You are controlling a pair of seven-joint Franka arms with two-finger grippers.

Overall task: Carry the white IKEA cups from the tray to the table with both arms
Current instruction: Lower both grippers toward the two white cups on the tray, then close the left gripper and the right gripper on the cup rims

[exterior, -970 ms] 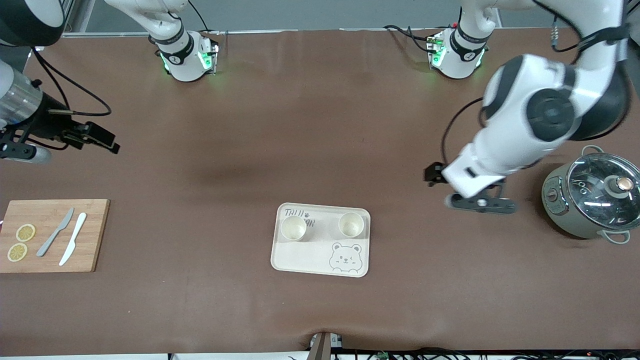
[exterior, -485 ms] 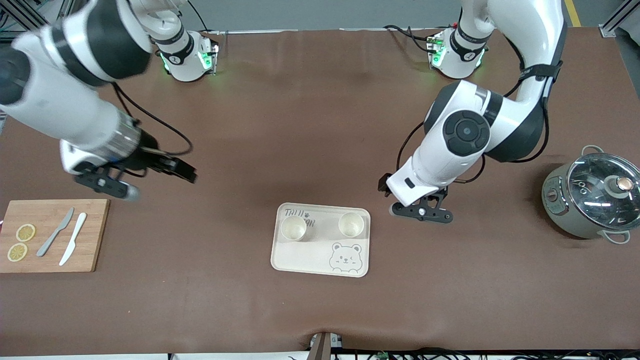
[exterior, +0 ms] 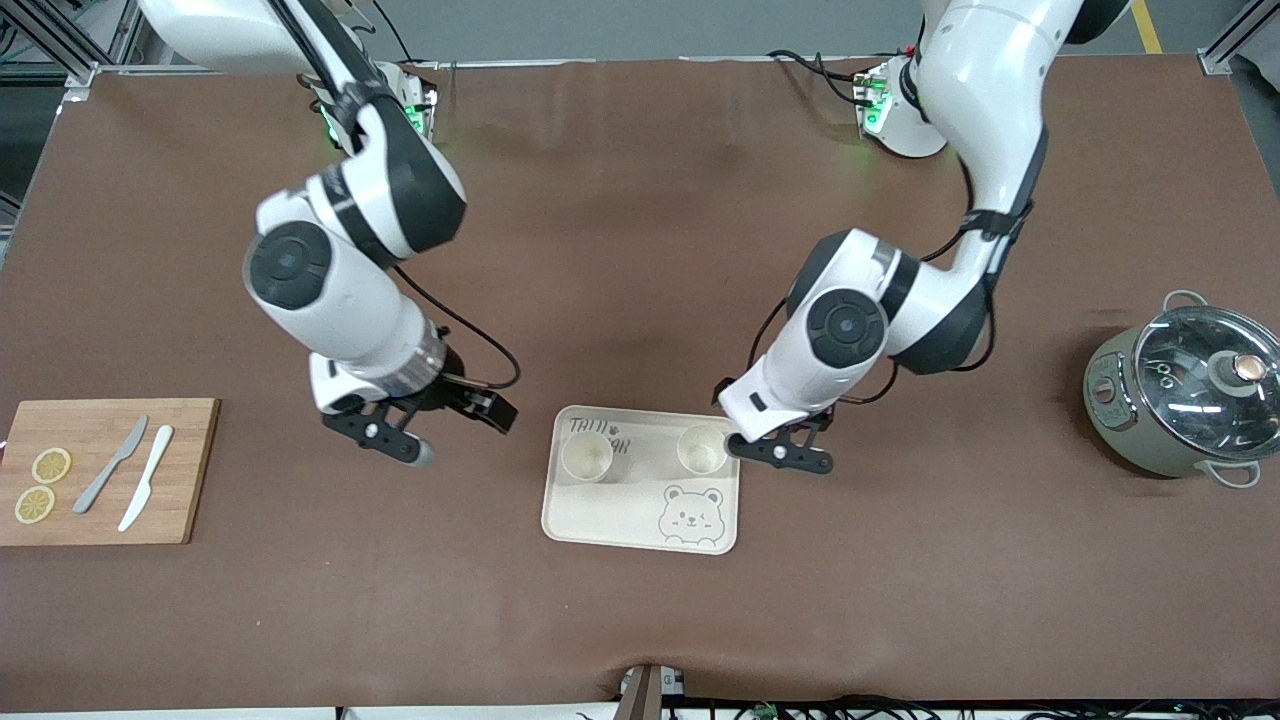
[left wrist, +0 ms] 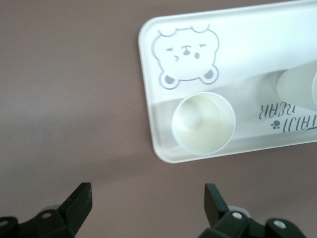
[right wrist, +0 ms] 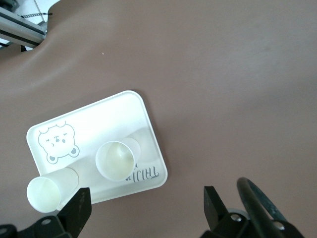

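Front view: both cups [exterior: 587, 457] on tray [exterior: 610, 520]; left gripper [exterior: 778, 455], right gripper [exterior: 392, 440] open.

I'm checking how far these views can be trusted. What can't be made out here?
- Front view: the tray lettering is partly covered by a cup.
- Left wrist view: the second cup is cut off by the edge.
- Front view: the pot contents, glare on its lid.

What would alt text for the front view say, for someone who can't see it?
Two white cups stand on a bear-printed tray. The open left gripper hovers at the tray's edge; the open right gripper hovers over bare table near a cutting board.
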